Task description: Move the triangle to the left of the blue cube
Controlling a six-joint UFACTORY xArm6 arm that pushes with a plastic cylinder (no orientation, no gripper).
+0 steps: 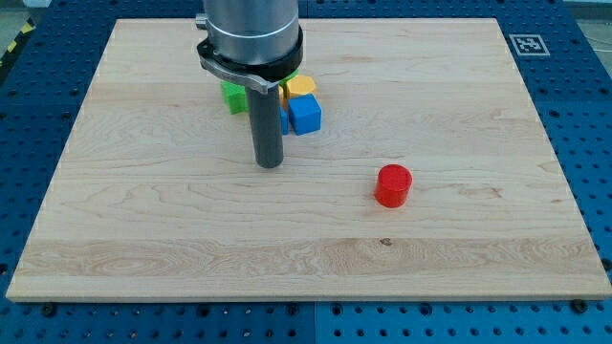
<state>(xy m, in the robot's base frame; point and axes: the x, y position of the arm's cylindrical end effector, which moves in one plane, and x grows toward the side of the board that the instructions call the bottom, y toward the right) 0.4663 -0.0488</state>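
My tip (271,163) rests on the board, below and slightly left of a tight cluster of blocks. The blue cube (306,115) sits at the cluster's lower right. A yellow block (302,86) lies just above it, partly hidden by the cube. A green block (232,96) shows at the cluster's left, behind the rod; its shape is partly hidden. A sliver of orange shows beside the rod at the cube's left. My tip stands about a cube's width to the lower left of the blue cube, not touching it.
A red cylinder (393,185) stands alone to the right of my tip. The wooden board (143,220) lies on a blue perforated table. A marker tag (525,44) sits at the board's top right corner.
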